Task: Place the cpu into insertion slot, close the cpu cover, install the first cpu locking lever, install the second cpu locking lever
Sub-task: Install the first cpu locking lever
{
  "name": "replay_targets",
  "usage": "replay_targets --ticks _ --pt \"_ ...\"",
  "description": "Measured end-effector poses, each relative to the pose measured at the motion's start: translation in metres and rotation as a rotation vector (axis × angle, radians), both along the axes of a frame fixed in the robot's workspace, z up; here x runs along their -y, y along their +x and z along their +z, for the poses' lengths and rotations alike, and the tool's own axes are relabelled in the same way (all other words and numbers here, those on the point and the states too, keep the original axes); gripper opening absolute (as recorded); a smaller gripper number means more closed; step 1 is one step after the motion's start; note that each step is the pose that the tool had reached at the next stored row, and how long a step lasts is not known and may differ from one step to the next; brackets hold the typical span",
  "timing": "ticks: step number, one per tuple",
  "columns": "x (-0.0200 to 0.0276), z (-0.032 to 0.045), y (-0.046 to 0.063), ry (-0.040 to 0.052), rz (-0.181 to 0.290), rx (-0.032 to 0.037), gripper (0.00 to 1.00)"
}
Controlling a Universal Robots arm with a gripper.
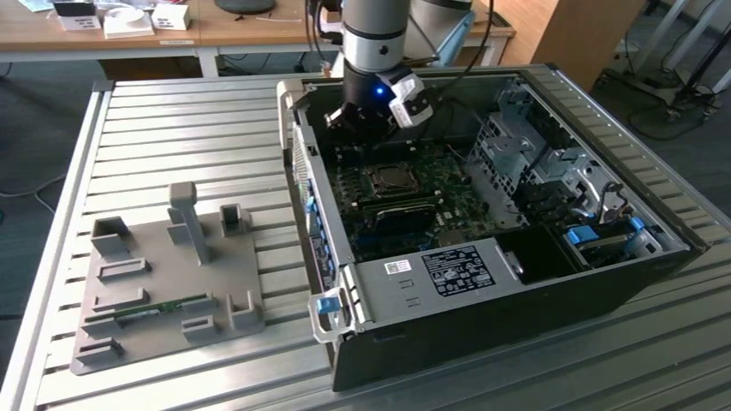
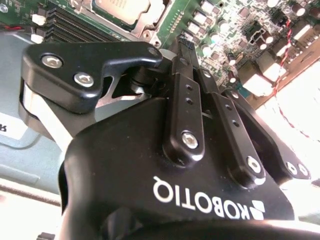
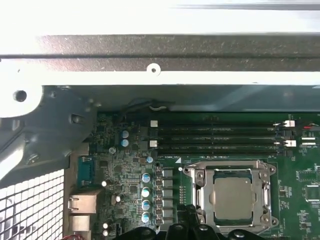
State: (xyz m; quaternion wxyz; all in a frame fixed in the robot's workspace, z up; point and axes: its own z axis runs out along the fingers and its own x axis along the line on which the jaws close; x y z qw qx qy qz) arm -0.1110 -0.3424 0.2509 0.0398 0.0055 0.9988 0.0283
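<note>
The black two-fingered end effector (image 2: 172, 50) appears pressed together with nothing pinched in it. In the first wrist view its tips (image 3: 192, 227) sit close to one corner of the socket. In the exterior view it hangs inside the open black computer case (image 1: 639, 282), above the dark green motherboard (image 1: 457, 201). The small flat square cpu (image 3: 234, 199) with its silvery metal top already lies in the square, metal-rimmed insertion slot (image 3: 230, 165). The silvery windowed cpu cover (image 3: 202, 192) lies flat around it, the chip showing through the window. So I judge that the first two steps are done and the work now concerns a locking lever. Whether either thin lever is latched I cannot tell. That step calls for a short, careful push on a thin wire right beside the frame, without scraping the components crowded around it. By count there is one cpu, one slot, one cover, one arm and one case. What look like four long black memory slots (image 3: 220, 132) run just beside the socket. On the slatted metal desk (image 1: 171, 111), well apart on the exterior view's left, rests one grey moulded fixture plate (image 1: 171, 282).
</note>
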Motion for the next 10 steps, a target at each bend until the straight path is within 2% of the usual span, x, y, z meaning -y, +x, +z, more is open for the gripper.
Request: replay_targets --ticks 5,10 --pt "0.0 0.0054 0.0 0.0 0.0 0.0 0.11" --pt "0.0 0.0055 0.0 0.0001 0.0 0.0001 0.11"
